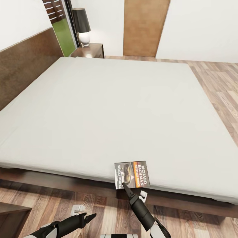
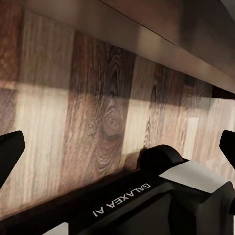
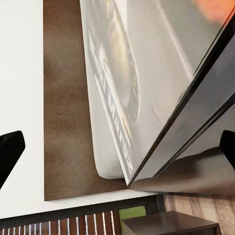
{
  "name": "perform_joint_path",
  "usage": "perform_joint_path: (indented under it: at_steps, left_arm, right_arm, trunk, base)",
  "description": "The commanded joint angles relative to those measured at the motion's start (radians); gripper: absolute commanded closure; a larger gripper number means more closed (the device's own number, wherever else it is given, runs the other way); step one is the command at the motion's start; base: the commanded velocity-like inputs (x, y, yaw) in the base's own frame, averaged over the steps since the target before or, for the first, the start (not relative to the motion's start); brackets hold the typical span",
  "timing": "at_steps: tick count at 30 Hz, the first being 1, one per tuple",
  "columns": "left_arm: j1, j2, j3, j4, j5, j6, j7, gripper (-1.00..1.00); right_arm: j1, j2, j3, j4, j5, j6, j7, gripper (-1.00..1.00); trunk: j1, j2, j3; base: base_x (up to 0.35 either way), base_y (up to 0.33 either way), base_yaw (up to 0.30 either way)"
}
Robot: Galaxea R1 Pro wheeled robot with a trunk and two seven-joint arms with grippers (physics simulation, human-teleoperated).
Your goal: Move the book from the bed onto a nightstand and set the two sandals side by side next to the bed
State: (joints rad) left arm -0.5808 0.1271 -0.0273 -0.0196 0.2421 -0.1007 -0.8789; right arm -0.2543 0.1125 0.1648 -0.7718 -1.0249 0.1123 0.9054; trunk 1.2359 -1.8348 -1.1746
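The book (image 1: 132,174), dark with an orange band and "RICHARD BACHMAN" lettering, lies at the near edge of the bed (image 1: 109,109) on its pale mattress. My right gripper (image 1: 125,185) points at the book's near edge. In the right wrist view the book (image 3: 147,88) looms close between the gripper's (image 3: 117,149) spread fingers, which stand open. My left gripper (image 1: 90,217) hangs open low over the wood floor (image 2: 98,112). A nightstand (image 1: 90,51) stands at the far side of the headboard. The sandals are on the floor at the bed's near edge.
A black-shaded lamp (image 1: 81,24) stands on the far nightstand. A dark-brown wooden top (image 1: 10,211) sits at the near left. The bed's dark frame (image 1: 66,185) runs in front of me, with my base (image 2: 147,200) close below the left gripper. A brown door (image 1: 143,26) is in the far wall.
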Motion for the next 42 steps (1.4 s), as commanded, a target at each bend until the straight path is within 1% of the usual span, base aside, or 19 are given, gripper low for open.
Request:
perform_joint_path:
  at_steps: [1, 4, 7, 30, 42]
  left_arm:
    - [-0.001, 0.0, -0.003, 0.001, 0.001, -0.008, -0.002, -1.0]
    - [-0.001, 0.0, -0.003, 0.001, 0.001, -0.009, -0.003, -1.0]
    - [-0.001, 0.0, -0.003, 0.001, 0.001, -0.009, -0.003, -1.0]
    - [-0.001, 0.0, -0.003, 0.001, 0.001, -0.009, -0.003, -1.0]
    - [-0.001, -0.003, -0.003, 0.001, 0.0, -0.009, -0.002, -1.0]
  right_arm:
    - [0.0, 0.0, 0.001, 0.0, -0.011, 0.01, 0.003, -1.0]
    - [0.0, 0.0, 0.001, 0.0, -0.011, 0.01, 0.003, -1.0]
    - [0.0, 0.0, 0.001, 0.0, -0.011, 0.01, 0.003, -1.0]
    - [0.0, 0.0, 0.001, 0.0, -0.011, 0.01, 0.003, -1.0]
    - [0.0, -0.001, 0.001, 0.0, -0.011, 0.01, 0.003, -1.0]
  trunk:
    - [0.0, 0.0, -0.001]
    - [0.0, 0.0, -0.001]
    - [0.011, -0.021, -0.01]
    - [0.011, -0.021, -0.01]
    - [0.011, -0.021, -0.01]
  base:
    - [0.0, 0.0, 0.0]
    - [0.0, 0.0, 0.0]
    - [0.0, 0.0, 0.0]
    - [0.003, 0.0, 0.0]
    - [0.041, 0.0, 0.0]
